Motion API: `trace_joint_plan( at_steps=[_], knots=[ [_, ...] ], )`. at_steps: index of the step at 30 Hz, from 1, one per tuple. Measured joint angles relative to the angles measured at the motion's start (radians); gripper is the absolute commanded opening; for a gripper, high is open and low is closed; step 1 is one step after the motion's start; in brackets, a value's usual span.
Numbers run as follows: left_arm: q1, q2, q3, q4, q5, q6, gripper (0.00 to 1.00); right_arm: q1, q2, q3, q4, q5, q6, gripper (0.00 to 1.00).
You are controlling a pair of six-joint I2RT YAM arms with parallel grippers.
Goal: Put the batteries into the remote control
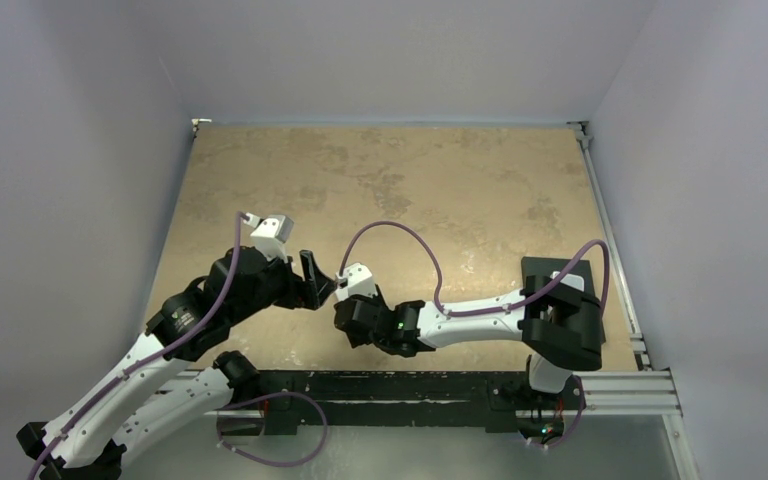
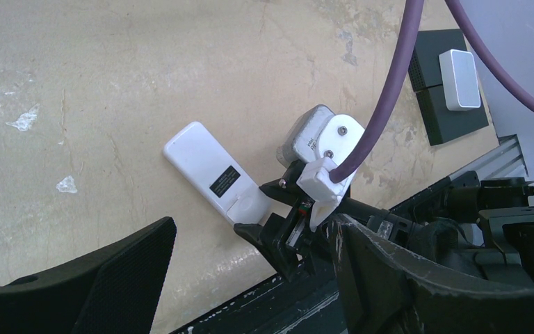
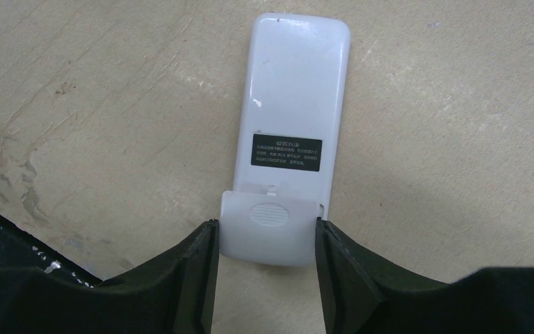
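1. Currently the remote control (image 3: 295,90) lies back up on the bench (image 3: 76,104), in the middle of the right wrist view. Its battery cover (image 3: 270,216) is at the lower end.
2. The right gripper (image 3: 265,240) presses its fingers (image 3: 195,271) against both sides of the cover, so it holds this piece. The cover looks shifted out of its seat.
3. The left gripper (image 1: 316,285) hovers high above the bench, its fingers wide and holding nothing.
4. No batteries show in any view, and I cannot tell if some sit inside.
5. I judge that the step in hand is the cover, but whether it is opening or closing I cannot say.
6. The next move calls for a straight slide along the remote control without dragging the body over the bench.
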Motion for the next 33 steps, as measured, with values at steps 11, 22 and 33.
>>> trace_joint_plan(
  at_steps=[11, 22, 33],
  knots=[
    [0.0, 0.0, 0.0, 0.0, 0.0, 0.0, 0.81, 0.0, 0.01, 0.0, -0.003, 0.005, 0.0, 0.35],
    [0.0, 0.0, 0.0, 0.0, 0.0, 0.0, 0.81, 0.001, 0.025, 0.0, -0.007, 0.006, 0.0, 0.39],
    [0.0, 0.0, 0.0, 0.0, 0.0, 0.0, 0.81, 0.002, 0.025, 0.0, -0.007, 0.008, 0.001, 0.48]
  ],
)
